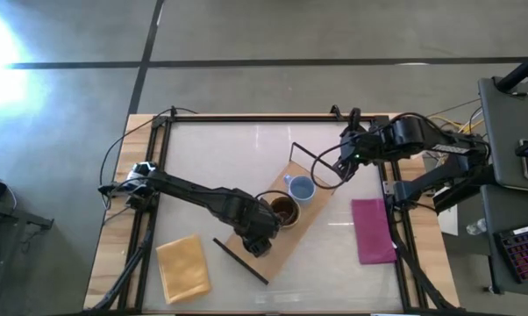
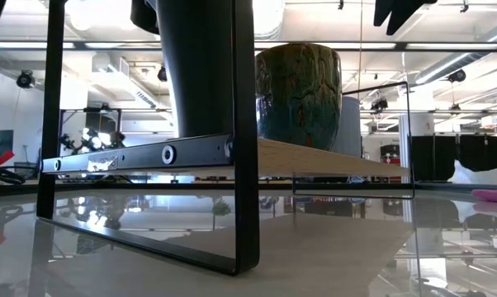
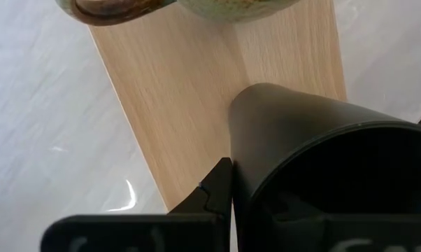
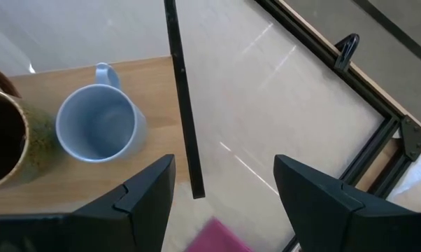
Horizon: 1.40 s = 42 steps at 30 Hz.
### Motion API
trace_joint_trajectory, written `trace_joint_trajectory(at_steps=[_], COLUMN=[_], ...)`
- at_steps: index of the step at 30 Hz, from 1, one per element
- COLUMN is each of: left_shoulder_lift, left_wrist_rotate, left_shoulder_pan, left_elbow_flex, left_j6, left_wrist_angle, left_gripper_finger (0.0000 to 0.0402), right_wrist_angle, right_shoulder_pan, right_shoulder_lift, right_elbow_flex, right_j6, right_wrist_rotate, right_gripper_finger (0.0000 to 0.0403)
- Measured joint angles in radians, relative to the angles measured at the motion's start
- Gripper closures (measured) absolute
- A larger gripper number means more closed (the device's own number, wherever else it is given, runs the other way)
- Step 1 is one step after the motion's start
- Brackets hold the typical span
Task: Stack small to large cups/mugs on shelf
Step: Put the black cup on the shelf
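Note:
The shelf (image 1: 317, 200) lies slantwise on the table. The light blue mug (image 1: 299, 187) and the glossy brown mug (image 1: 283, 209) stand side by side on its board. My left gripper (image 1: 259, 239) is over the board's near end, shut on the small black cup (image 3: 315, 161), which stands on the board next to the brown mug (image 2: 298, 91). My right gripper (image 4: 224, 203) hangs open above the shelf's far end, beside the blue mug (image 4: 95, 129), and touches nothing. My left gripper holds the black cup by its rim, coming from above and pointing down. One finger (image 3: 214, 192) lies against the outer wall (image 3: 249, 150); the cup hides the other finger. The cup (image 2: 203, 74) stands upright with its base on the shelf board (image 2: 331, 161).
A pink cloth (image 1: 372, 230) lies right of the shelf and a yellow-tan pad (image 1: 183, 268) near the table's near left corner. Thin black frames stand at the shelf's ends (image 1: 240, 261) (image 1: 312, 158). Bare tabletop stretches toward the far left.

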Motion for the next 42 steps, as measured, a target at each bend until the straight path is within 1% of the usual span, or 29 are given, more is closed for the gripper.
trace_joint_trajectory(at_steps=[12,18,27,32,35,38,42], left_shoulder_lift=[0.0,-0.009,-0.013,-0.013,-0.013,-0.013,-0.013], left_wrist_rotate=[0.009,0.02,0.024,0.016,-0.015,-0.045,-0.049], left_shoulder_pan=[0.0,0.0,0.001,0.005,0.004,0.004,0.004], left_elbow_flex=[0.001,0.001,0.002,0.002,0.001,0.001,0.001], left_j6=[0.009,0.073,0.081,0.06,0.06,0.061,0.06], left_wrist_angle=[0.002,0.001,0.012,0.01,0.01,0.01,0.01], left_gripper_finger=[0.0402,0.0402,0.0402,0.0402,0.0401,0.0391,0.0361], right_wrist_angle=[0.0,0.0,0.0,0.0,0.0,0.0,0.0], right_shoulder_pan=[0.0,0.0,0.0,0.0,-0.001,-0.001,0.0], right_shoulder_lift=[-0.033,-0.043,-0.044,-0.044,-0.044,-0.044,-0.044], right_elbow_flex=[0.0,0.0,0.0,0.0,0.0,0.0,0.0], right_j6=[0.0,0.0,0.0,0.004,0.004,0.004,0.003], right_wrist_rotate=[0.0,0.0,0.0,0.001,0.001,0.001,0.001], right_gripper_finger=[0.0165,0.0165,0.0165,0.0165,0.0165,0.0165,0.0165])
